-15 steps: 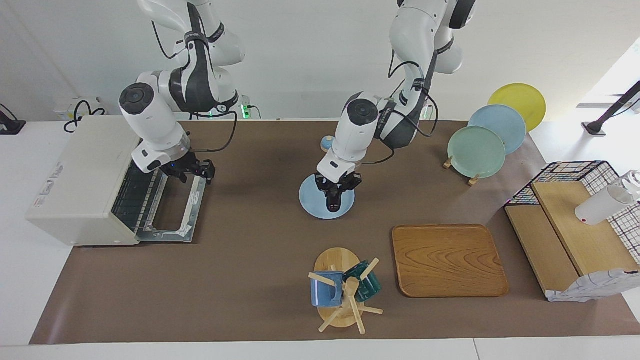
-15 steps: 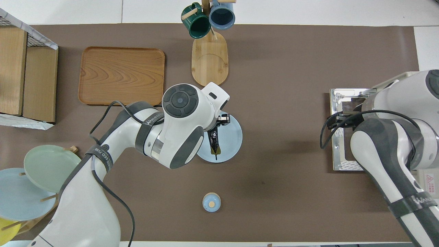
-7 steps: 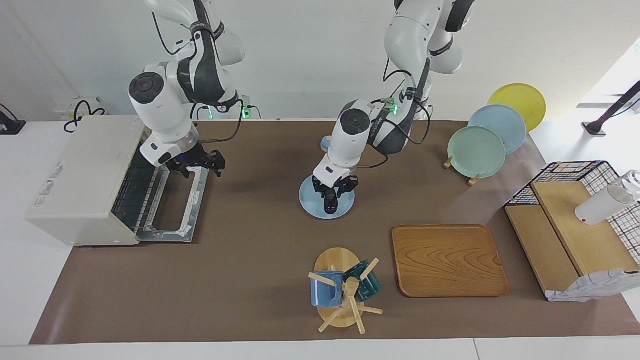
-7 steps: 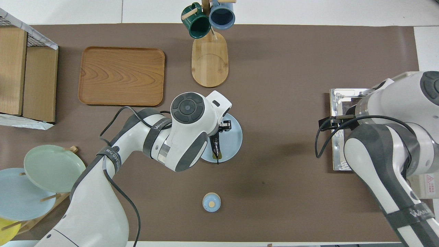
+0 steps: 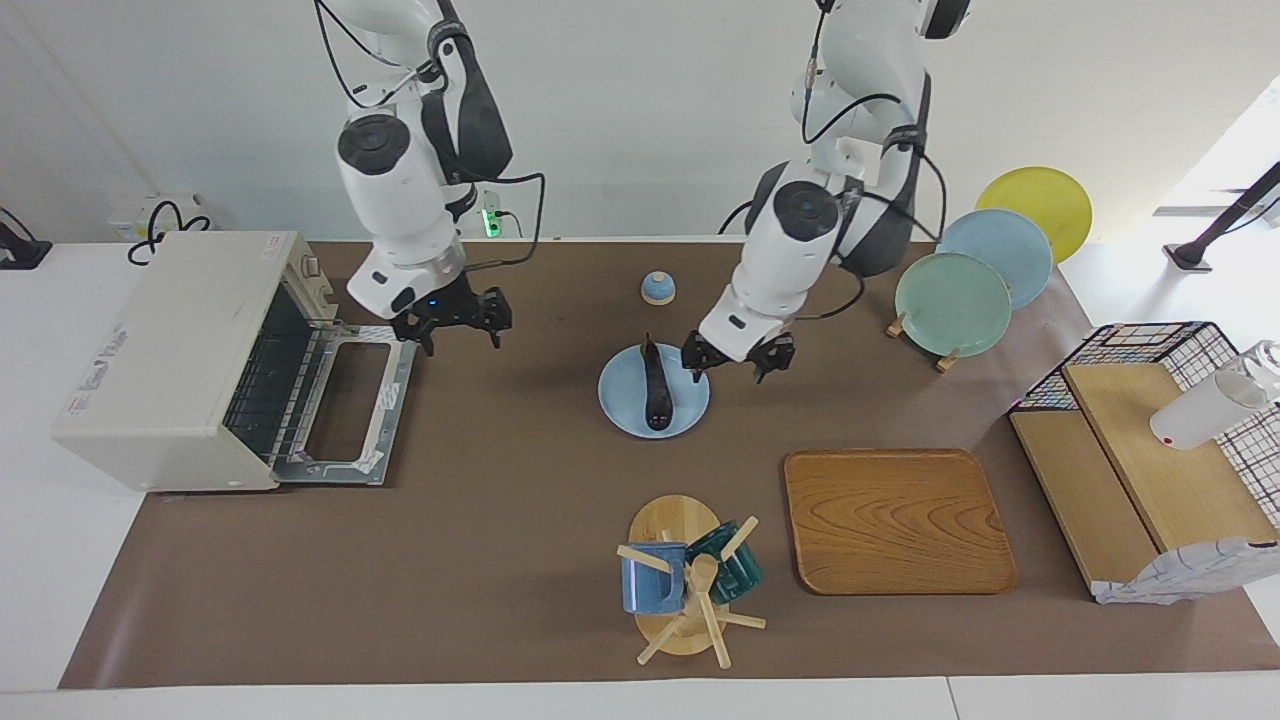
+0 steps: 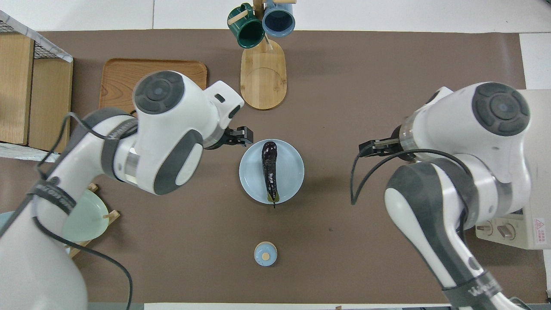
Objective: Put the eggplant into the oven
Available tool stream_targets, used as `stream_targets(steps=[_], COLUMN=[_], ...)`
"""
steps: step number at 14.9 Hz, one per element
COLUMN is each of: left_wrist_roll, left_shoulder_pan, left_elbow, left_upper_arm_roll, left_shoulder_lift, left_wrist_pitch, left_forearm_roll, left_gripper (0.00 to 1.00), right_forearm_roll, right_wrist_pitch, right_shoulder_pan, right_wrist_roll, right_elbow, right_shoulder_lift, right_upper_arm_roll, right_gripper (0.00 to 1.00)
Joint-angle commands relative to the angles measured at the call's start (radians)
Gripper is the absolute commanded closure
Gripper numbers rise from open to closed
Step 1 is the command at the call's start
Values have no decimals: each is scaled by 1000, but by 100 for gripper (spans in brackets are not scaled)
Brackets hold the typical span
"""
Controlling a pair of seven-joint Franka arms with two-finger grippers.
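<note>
The eggplant [image 5: 654, 385] lies on the blue plate [image 5: 625, 405], just beside the left gripper [image 5: 737, 361], whose jaws gape and hold nothing. The right gripper [image 5: 452, 322] hangs equally wide and bare in front of the oven [image 5: 170, 350], its door down. Step in hand, seemingly: picking up; next calls for descending astride the eggplant.

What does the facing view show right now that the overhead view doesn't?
Only the facing view shows the oven's open door, its wire rack, and the yellow plate. Both views show the oven's knobs. Both show the eggplant lying on the blue plate, the left tool up beside it, the right tool nearer the oven, both open and empty.
</note>
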Motion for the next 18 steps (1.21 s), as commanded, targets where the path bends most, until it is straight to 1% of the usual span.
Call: stream_targets(steps=[1,2,3,5,6,7,8,10,11,12,13,15,16,17,18], left_wrist_roll=[135,172,215,292,332,370,390,394,394,394,395,394,394,400,415], left_shoulder_pan=[127,175,215,290,316,341,359,367,366,366,366,360,360,355,352], left_elbow=[46,44,44,40,35,21,9,-17,-46,-69,-90,-86,-86,-88,-88], left_upper_arm_roll=[-5,-3,-3,-2,-2,-2,-2,-2,-2,-2,-2,-2,-2,-5,-5], left_shoulder_lift=[-48,-72,-89,-131,-152,-178,-200,-231,-260,-290,-318,-323,-324,-326,-330], left_wrist_pitch=[-109,-123,-135,-161,-186,-200,-201,-226,-230,-232,-232,-238,-258,-267,-280], left_forearm_roll=[-1,1,2,29,46,47,47,48,48,50,50,50,62,117,140], left_gripper=[0,0,0,0,0,0,0,0,0,0,0,0,0,0,0], right_forearm_roll=[18,15,3,-23,-29,-31,-31,-37,-37,-37,-37,-37,-37,-37,-37], right_wrist_pitch=[47,61,52,21,39,87,124,193,223,237,250,320,354,371,366], right_shoulder_pan=[158,209,249,355,383,389,403,432,434,437,440,440,441,441,450], right_wrist_roll=[197,266,331,419,475,512,514,513,510,508,508,500,488,487,485], right_elbow=[166,221,303,499,532,527,501,391,348,325,305,233,196,181,179], right_shoulder_lift=[157,214,293,471,522,533,532,504,492,486,478,458,452,446,444], right_upper_arm_roll=[2,2,2,3,3,3,3,3,3,3,3,5,6,8,8], right_gripper=[0,0,0,0,0,0,0,0,0,0,4,17,27,40,51])
